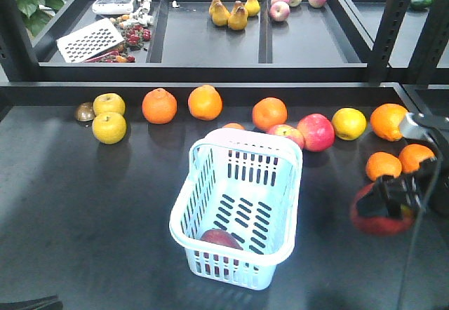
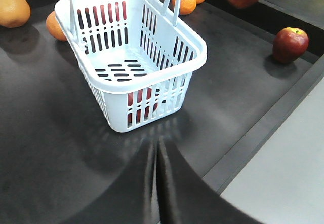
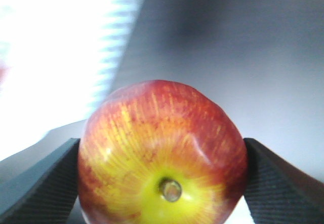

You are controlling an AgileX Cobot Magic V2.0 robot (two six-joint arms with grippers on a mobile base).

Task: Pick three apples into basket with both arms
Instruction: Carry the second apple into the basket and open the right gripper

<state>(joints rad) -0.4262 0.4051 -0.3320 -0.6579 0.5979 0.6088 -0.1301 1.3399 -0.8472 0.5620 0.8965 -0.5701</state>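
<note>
Because the held apple (image 3: 162,148) is round, firm and smooth-skinned, treat it as moderately heavy, slippery and prone to bruising. The grip belongs across the widest girth, which is where the right gripper (image 1: 397,189) clamps it, with one textured black pad (image 3: 43,186) on each flank and the stem end towards the wrist camera; the skin is red, streaked yellow round the stem. In the front view this apple is at lower right, apparently lifted off the surface and well apart from the basket (image 1: 184,220).

The basket, at centre frame, is pale thin plastic with slotted walls and hoop handles; judge it light and easily shoved. A second apple (image 1: 221,240) lies inside at its near end. A third apple (image 2: 290,44) rests on the dark matt table (image 2: 45,148), at upper right of the left wrist view. The left gripper (image 2: 157,155) is pressed closed on nothing. Oranges (image 1: 159,106) line the back.
</note>
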